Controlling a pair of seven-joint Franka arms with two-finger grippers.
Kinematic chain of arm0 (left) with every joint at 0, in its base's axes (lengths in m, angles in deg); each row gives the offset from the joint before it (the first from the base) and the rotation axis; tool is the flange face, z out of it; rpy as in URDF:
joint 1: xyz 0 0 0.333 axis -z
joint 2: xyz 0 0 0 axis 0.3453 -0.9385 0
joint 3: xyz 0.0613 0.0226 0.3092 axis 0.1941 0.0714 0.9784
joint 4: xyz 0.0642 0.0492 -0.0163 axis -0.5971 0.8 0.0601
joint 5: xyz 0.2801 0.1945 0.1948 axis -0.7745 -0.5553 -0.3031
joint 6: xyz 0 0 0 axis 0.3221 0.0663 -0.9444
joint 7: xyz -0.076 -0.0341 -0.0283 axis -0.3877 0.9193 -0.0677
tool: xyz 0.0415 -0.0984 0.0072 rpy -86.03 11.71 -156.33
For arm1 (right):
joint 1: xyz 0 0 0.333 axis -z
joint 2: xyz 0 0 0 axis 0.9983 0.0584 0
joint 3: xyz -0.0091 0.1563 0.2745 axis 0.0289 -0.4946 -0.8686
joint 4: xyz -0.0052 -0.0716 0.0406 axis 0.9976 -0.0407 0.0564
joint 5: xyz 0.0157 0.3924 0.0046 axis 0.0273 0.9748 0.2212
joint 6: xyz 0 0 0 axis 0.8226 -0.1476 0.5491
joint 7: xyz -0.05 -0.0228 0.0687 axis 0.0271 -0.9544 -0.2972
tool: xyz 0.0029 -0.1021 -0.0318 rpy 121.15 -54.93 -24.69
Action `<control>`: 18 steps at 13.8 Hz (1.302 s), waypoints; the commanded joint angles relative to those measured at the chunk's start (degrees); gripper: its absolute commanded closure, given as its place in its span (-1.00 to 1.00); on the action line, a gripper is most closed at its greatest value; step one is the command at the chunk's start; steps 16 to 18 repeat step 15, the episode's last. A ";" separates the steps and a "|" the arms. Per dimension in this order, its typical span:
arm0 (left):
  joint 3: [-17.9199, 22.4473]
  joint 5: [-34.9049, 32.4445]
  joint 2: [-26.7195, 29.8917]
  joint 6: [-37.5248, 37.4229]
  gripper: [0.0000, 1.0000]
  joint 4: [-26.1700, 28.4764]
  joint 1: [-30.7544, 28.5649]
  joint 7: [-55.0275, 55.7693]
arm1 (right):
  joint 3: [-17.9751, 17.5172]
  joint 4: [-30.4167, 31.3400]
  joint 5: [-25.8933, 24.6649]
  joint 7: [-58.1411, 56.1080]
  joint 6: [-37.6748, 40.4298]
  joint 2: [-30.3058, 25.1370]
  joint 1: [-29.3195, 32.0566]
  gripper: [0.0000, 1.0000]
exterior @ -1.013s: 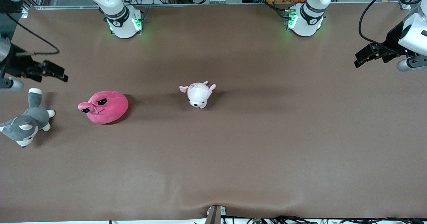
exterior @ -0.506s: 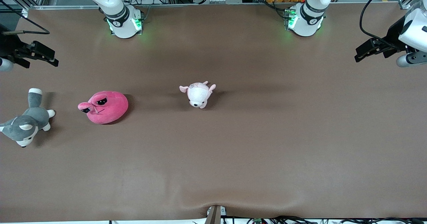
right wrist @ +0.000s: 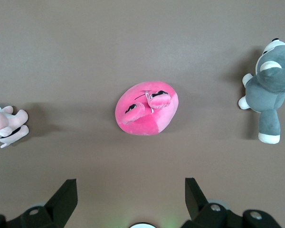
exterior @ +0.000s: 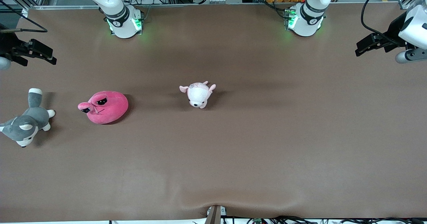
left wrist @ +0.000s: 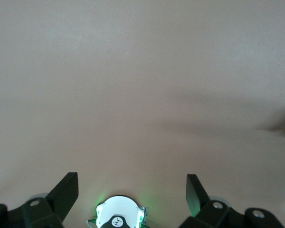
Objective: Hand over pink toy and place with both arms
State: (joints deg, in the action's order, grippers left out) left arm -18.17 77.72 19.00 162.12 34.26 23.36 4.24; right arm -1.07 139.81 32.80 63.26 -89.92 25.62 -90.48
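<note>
The pink toy (exterior: 104, 106) is a round hot-pink plush with black eye marks, lying on the brown table toward the right arm's end. In the right wrist view the pink toy (right wrist: 146, 113) lies well clear of the fingers. My right gripper (exterior: 46, 54) (right wrist: 130, 187) hangs open and empty over the table's edge at that end. My left gripper (exterior: 359, 49) (left wrist: 131, 183) hangs open and empty over the left arm's end of the table, with only bare cloth and its own base (left wrist: 118, 216) below it.
A pale pink-and-white puppy plush (exterior: 198, 95) (right wrist: 7, 126) stands near the table's middle. A grey-and-white husky plush (exterior: 25, 120) (right wrist: 268, 90) lies at the right arm's end, beside the pink toy. The two arm bases (exterior: 123, 22) (exterior: 305, 19) stand along the table's edge farthest from the front camera.
My right gripper has pulled away from above the husky's tail toward the row of bases. My left gripper has shifted a little the same way. The toys have not moved.
</note>
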 commanded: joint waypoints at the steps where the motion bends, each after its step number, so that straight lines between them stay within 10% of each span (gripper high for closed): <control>1: 0.40 0.01 0.58 -1.40 -1.00 -1.55 0.00 -2.53 | -0.46 0.31 -0.70 -0.59 0.59 -0.49 0.14 -1.00; 18: -0.91 -0.52 -2.58 -1.40 -1.00 -6.47 0.18 -2.88 | -0.20 0.22 -0.70 -1.11 0.41 -0.32 3.04 -1.00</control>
